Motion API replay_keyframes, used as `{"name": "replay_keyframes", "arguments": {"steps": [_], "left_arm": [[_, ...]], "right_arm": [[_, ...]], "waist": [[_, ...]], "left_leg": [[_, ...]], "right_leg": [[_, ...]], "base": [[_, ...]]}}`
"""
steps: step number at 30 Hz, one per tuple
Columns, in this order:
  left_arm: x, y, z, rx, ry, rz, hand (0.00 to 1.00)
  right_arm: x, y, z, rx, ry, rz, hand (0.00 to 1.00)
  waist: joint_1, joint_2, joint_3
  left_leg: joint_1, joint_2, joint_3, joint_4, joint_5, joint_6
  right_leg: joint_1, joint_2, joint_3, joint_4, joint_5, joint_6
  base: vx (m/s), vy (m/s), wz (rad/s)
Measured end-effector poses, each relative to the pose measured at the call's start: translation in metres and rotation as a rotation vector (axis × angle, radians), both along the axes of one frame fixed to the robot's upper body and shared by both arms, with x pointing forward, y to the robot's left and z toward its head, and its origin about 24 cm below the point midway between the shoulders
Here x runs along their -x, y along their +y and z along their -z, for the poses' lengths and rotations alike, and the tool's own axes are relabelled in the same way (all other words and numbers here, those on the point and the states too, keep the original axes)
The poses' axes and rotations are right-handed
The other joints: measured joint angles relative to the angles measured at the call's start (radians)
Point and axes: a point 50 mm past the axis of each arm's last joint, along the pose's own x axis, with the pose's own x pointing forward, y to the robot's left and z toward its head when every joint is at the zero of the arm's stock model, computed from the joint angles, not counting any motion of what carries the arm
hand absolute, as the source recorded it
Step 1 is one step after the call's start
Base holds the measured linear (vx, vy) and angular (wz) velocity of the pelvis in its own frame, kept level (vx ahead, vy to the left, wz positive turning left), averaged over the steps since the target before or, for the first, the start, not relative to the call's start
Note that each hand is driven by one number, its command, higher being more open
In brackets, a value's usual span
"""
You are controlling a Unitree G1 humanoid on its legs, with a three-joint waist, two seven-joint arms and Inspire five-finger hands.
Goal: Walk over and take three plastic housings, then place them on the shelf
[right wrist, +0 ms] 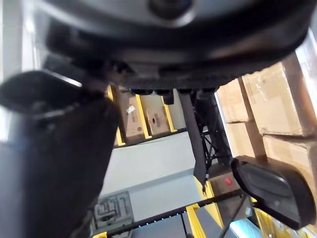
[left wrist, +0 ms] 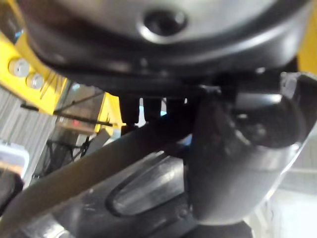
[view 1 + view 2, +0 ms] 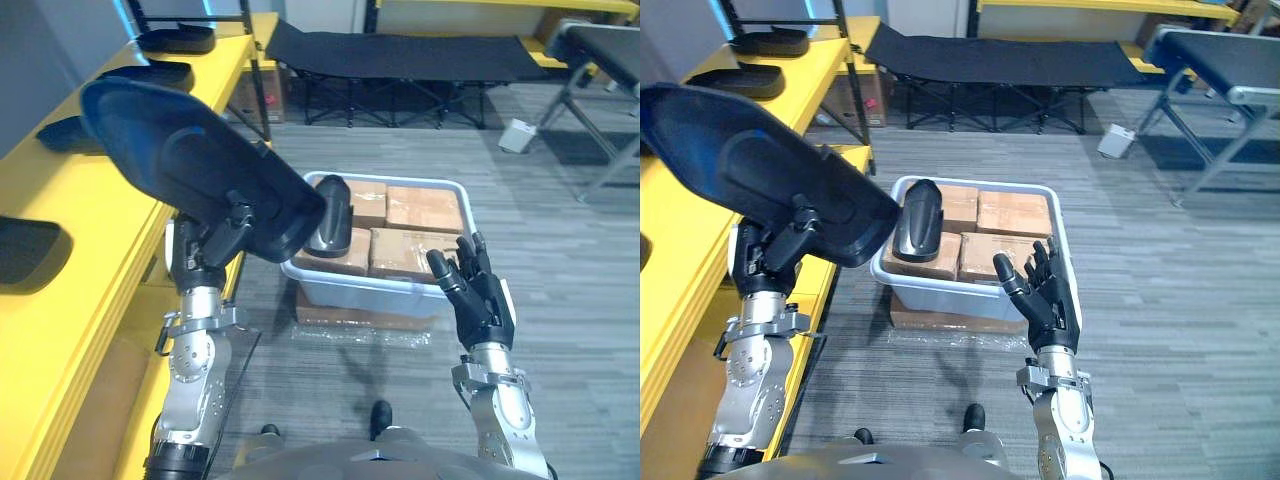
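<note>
My left hand [image 3: 212,243] is shut on a large black plastic housing [image 3: 190,160], held up and tilted beside the yellow shelf [image 3: 100,215]. In the left wrist view the housing [image 2: 99,168] runs across, close under the thumb [image 2: 237,144]. A second black housing [image 3: 331,214] stands in the white bin [image 3: 350,283] on top of cardboard boxes [image 3: 425,208]; it also shows in the right wrist view [image 1: 277,191]. My right hand [image 3: 478,290] hovers open at the bin's near right corner, holding nothing. Several more housings [image 3: 150,73] lie on the shelf.
The bin rests on a flat cardboard pack [image 3: 360,318] on the grey floor. A black folding cot [image 3: 400,50] stands behind it. A grey metal-legged table [image 3: 600,60] and a small white object [image 3: 517,133] are at the back right.
</note>
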Motion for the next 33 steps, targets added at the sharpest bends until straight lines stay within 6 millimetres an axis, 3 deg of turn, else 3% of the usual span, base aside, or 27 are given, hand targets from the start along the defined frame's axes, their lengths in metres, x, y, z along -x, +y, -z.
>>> {"name": "replay_keyframes", "arguments": {"steps": [3, 7, 12, 17, 18, 23, 26, 28, 30, 31, 32, 33], "left_arm": [[0.017, 0.018, -0.003, 0.007, -0.003, -0.109, 0.00], [0.043, 0.046, -0.001, 0.026, 0.016, -0.306, 0.00], [0.073, 0.062, 0.016, 0.092, 0.101, -0.461, 0.00], [0.086, 0.063, 0.022, 0.112, 0.117, -0.424, 0.00], [0.091, 0.062, 0.022, 0.102, 0.114, -0.413, 0.00], [0.103, 0.064, 0.014, 0.082, 0.074, -0.428, 0.00], [0.101, 0.061, 0.005, 0.069, 0.008, -0.417, 0.00], [0.097, 0.060, -0.001, 0.059, -0.029, -0.408, 0.00], [0.092, 0.061, -0.006, 0.046, -0.060, -0.391, 0.00], [0.091, 0.064, -0.008, 0.021, -0.067, -0.385, 0.00], [0.091, 0.066, -0.010, 0.009, -0.070, -0.383, 0.00], [0.086, 0.065, -0.011, 0.008, -0.076, -0.376, 0.00]], "right_arm": [[0.000, 0.005, 0.007, -0.007, 0.028, -0.019, 1.00], [-0.017, 0.024, 0.015, 0.038, 0.054, -0.138, 1.00], [-0.035, 0.043, 0.006, 0.074, 0.000, -0.240, 1.00], [-0.036, 0.039, 0.013, 0.083, 0.040, -0.187, 1.00], [-0.036, 0.040, 0.017, 0.100, 0.062, -0.184, 1.00], [-0.040, 0.048, 0.017, 0.107, 0.056, -0.208, 1.00], [-0.050, 0.050, 0.009, 0.109, 0.020, -0.209, 1.00], [-0.051, 0.052, 0.008, 0.104, 0.018, -0.202, 1.00], [-0.051, 0.053, 0.009, 0.096, 0.025, -0.195, 1.00], [-0.050, 0.057, 0.011, 0.074, 0.030, -0.190, 1.00], [-0.050, 0.058, 0.011, 0.070, 0.028, -0.189, 1.00], [-0.050, 0.057, 0.011, 0.069, 0.026, -0.188, 1.00]], "waist": [[0.032, 0.004, -0.015], [0.111, 0.013, -0.021], [0.185, 0.015, -0.028], [0.206, 0.008, -0.032], [0.216, 0.011, -0.030], [0.232, 0.030, -0.016], [0.222, 0.058, 0.017], [0.214, 0.061, 0.028], [0.212, 0.044, 0.039], [0.209, 0.019, 0.035], [0.204, 0.015, 0.041], [0.202, 0.004, 0.045]], "left_leg": [[-0.032, -0.002, -0.064, -0.001, 0.007, -0.005], [-0.039, -0.006, -0.155, -0.013, 0.032, -0.013], [-0.059, -0.024, -0.251, -0.010, 0.049, -0.009], [-0.102, -0.050, -0.245, -0.016, 0.086, 0.041], [-0.099, -0.058, -0.245, -0.020, 0.093, 0.040], [-0.105, -0.069, -0.207, 0.003, 0.081, 0.041], [-0.174, -0.053, -0.187, 0.164, 0.004, 0.057], [-0.206, -0.049, -0.186, 0.260, -0.048, 0.068], [-0.212, -0.055, -0.172, 0.337, -0.105, 0.076], [-0.210, -0.076, -0.163, 0.364, -0.139, 0.090], [-0.211, -0.086, -0.164, 0.371, -0.146, 0.091], [-0.206, -0.105, -0.183, 0.381, -0.156, 0.103]], "right_leg": [[0.010, 0.000, -0.066, 0.000, -0.011, -0.002], [0.052, 0.004, -0.158, 0.000, -0.022, 0.002], [0.116, 0.000, -0.281, 0.005, -0.041, 0.012], [0.191, -0.029, -0.455, 0.007, -0.075, 0.035], [0.201, -0.042, -0.473, 0.023, -0.082, 0.043], [0.180, -0.081, -0.447, 0.075, -0.103, 0.053], [0.153, -0.095, -0.415, 0.136, -0.124, 0.066], [0.144, -0.116, -0.406, 0.198, -0.157, 0.085], [0.146, -0.155, -0.397, 0.274, -0.201, 0.119], [0.157, -0.185, -0.390, 0.311, -0.217, 0.154], [0.150, -0.200, -0.375, 0.357, -0.210, 0.150], [0.089, -0.251, -0.306, 0.519, -0.183, 0.093]], "base": [[0.00, -0.016, 0.57], [0.02, -0.021, 0.63], [0.04, -0.011, 0.67], [-0.01, 0.038, 1.12], [-0.01, 0.114, 0.81], [-0.01, 0.128, -0.05], [-0.04, 0.093, -0.22], [0.00, 0.133, -0.03], [0.06, 0.191, 0.07], [0.12, 0.168, 0.14], [0.17, 0.221, 0.35], [0.11, 0.180, 0.45]]}}
